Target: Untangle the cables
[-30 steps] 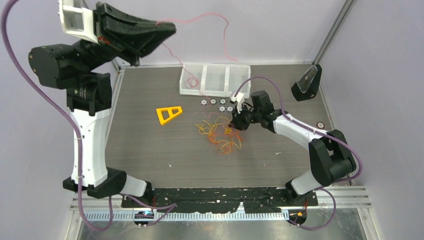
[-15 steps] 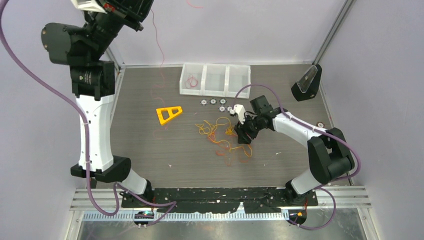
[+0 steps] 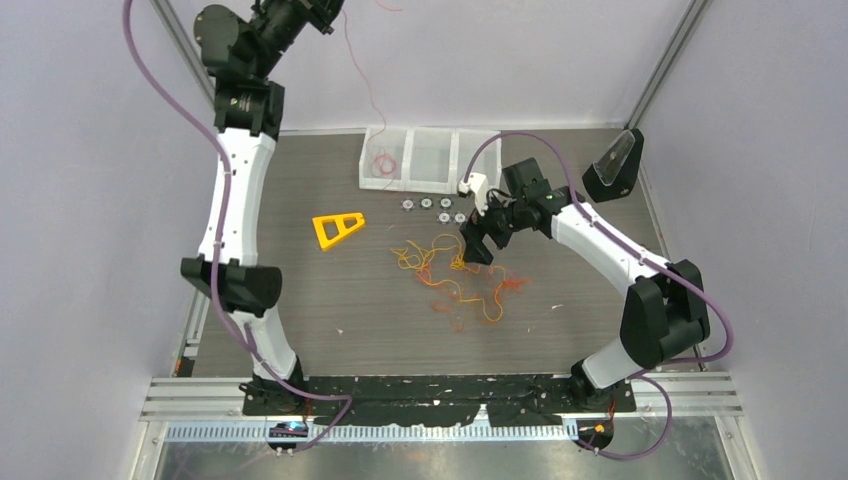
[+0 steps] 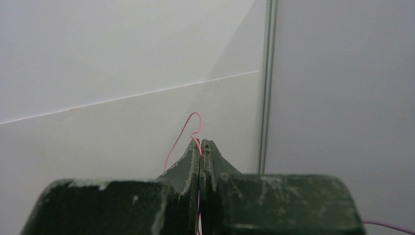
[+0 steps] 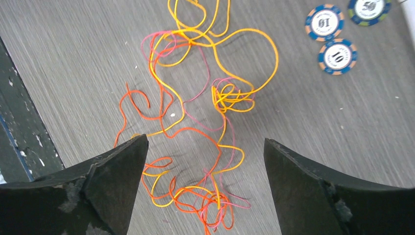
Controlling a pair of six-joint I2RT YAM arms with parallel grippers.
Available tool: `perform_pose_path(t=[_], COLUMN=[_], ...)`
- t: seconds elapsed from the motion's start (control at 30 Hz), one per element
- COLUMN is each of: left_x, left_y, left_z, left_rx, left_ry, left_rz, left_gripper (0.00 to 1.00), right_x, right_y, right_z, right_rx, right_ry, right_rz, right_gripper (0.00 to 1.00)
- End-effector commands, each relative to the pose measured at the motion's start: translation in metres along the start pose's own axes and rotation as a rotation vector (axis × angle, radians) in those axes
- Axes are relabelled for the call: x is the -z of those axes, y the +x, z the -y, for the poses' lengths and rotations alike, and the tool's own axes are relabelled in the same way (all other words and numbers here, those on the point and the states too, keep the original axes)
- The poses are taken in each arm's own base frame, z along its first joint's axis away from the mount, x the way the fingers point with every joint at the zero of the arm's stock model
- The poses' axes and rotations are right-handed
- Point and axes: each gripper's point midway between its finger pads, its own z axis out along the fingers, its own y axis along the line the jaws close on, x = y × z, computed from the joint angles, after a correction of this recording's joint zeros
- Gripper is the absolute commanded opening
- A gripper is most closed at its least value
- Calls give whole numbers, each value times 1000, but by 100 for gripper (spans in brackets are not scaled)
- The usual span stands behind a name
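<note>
A tangle of thin yellow, orange and pink cables (image 3: 455,275) lies on the grey table; it also fills the right wrist view (image 5: 195,112). My right gripper (image 3: 470,250) hangs open just above the tangle, its jaws (image 5: 205,142) wide apart on either side of it and holding nothing. My left gripper (image 3: 322,12) is raised high at the back and is shut (image 4: 201,142) on a thin pink-red cable (image 4: 182,131). That cable (image 3: 362,80) hangs down into the left compartment of the white tray, where its end lies coiled (image 3: 384,162).
The white three-compartment tray (image 3: 412,155) stands at the back. Several poker chips (image 3: 432,208) lie in front of it, seen also in the right wrist view (image 5: 333,36). A yellow triangular frame (image 3: 336,228) lies left of the tangle. A dark wedge (image 3: 613,165) sits back right.
</note>
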Motion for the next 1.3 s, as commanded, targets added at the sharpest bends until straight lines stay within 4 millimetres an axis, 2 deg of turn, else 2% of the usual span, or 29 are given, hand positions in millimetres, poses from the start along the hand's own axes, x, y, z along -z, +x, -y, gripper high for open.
perform_pose_path(t=[0.0,0.2,0.27,0.33,0.4,0.43,0.47,0.53,0.63,0.67,0.7,0.73,0.77,0.8,0.87,0.93,1.13,1.17,1.2,1.23,1.27], left_x=[-14,-30,-31,-33,-33,-33,-32,-30,-26,-25,-24,-23,-22,-22,-22,-20,-15,-14,-12,-11,-9], left_y=[-33,-2,8,13,13,9,6,1,-2,-4,-5,-6,-8,-9,-13,-18,-23,-25,-27,-28,-32], left_z=[-12,-46,-52,-51,-45,-40,-37,-29,-19,-17,-16,-16,-15,-14,-13,-12,-18,-18,-19,-20,-19], left_rx=[-120,-183,-188,-176,-160,-152,-144,-126,-101,-96,-89,-83,-78,-74,-71,-70,-50,-49,-48,-46,-49], left_ry=[-1,-79,-100,-85,-53,-38,-27,-5,20,21,20,19,17,20,20,15,-8,-8,-10,-12,-12], left_rz=[182,207,212,209,209,211,215,215,205,204,203,202,204,204,210,219,224,227,230,231,236], left_gripper=[0,0,0,0,0,0,0,0,0,0,0,0,0,0,0,0,0,0,0,0,0], right_x=[22,28,29,30,35,39,41,54,62,58,58,74,50,45,38,30,-8,-11,-17,-18,-19], right_y=[-39,-44,-47,-60,-89,-117,-132,-200,-280,-296,-322,-352,-352,-365,-376,-378,-365,-364,-364,-365,-367], right_z=[15,42,48,55,64,71,75,86,91,83,88,76,91,92,106,110,92,91,93,94,97], right_rx=[-30,-75,-85,-77,-61,-50,-44,26,60,56,77,124,97,108,84,74,76,80,79,77,64], right_ry=[49,94,98,105,120,128,131,148,111,81,77,74,91,101,174,173,74,78,94,101,113], right_rz=[100,111,113,140,220,303,351,560,732,756,799,864,852,880,922,943,908,905,904,911,919], right_gripper=[97,97,97,97,97,96,96,96,96,97,98,98,99,99,98,93,81,69,62,44,34])
